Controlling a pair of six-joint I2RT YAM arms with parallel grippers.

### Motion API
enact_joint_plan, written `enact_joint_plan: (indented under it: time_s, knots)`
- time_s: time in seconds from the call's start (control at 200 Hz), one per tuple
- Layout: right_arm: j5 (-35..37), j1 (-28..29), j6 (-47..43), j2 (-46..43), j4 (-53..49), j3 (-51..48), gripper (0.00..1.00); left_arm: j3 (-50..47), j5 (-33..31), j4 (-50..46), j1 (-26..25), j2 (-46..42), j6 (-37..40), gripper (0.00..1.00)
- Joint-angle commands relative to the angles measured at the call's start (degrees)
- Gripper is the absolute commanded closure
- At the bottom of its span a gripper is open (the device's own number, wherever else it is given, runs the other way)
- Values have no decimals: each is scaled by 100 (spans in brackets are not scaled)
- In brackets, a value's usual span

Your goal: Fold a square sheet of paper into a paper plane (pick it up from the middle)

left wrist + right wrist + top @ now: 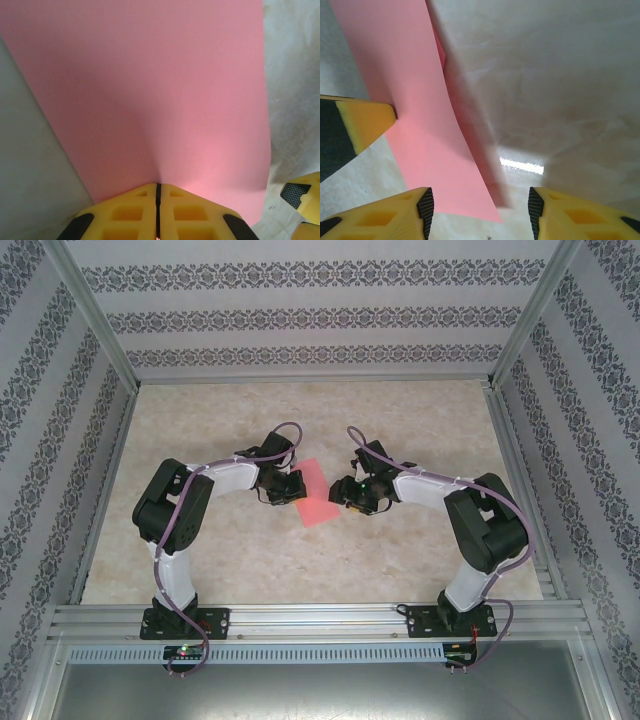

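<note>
The left gripper (157, 194) is clenched on the square sheet of paper (150, 90). Its two yellow fingers meet with only a thin dark seam between them, and the near edge of the pink sheet is nipped in that seam. From the pinch a soft pucker runs up into the paper. The rest of the sheet spreads away ahead of this gripper and bows a little instead of lying flat.

The right gripper (480, 210) faces it from the other side of the sheet with its jaws parted about halfway and nothing held between them. The sheet's near corner reaches into the gap between its fingers. That corner lies closer to the finger on the right of the right wrist view, just beside its black pad. I cannot tell whether paper and pad touch. Further ahead of this gripper, one yellow finger of the left gripper presses on the sheet's edge. The long edge of the paper curves up off the pale marbled worktop (560, 75) and throws a shadow on it.
</note>
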Motion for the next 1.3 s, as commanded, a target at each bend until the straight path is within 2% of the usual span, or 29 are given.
enact_joint_plan:
  time_s: [0.0,0.24,0.779,0.874,1.129,1.294]
  knots:
    - [-167,73,-176,93,-243,195,46,-124,-418,-532,-51,305,115,91]
    - [-304,106,-319,196,-278,304,51,-132,-442,-566,-53,282,136,92]
    - [-742,151,-469,495,-219,359,53,-140,-412,-558,-56,287,145,92]
    - [-862,159,-419,463,-136,297,57,-116,-409,-587,-57,277,164,93]
    - [-914,125,77,88,552,-168,63,-123,-397,-532,-57,190,248,93]
    - [-980,50,469,-80,1417,-630,63,-105,-427,-496,-51,192,268,93]
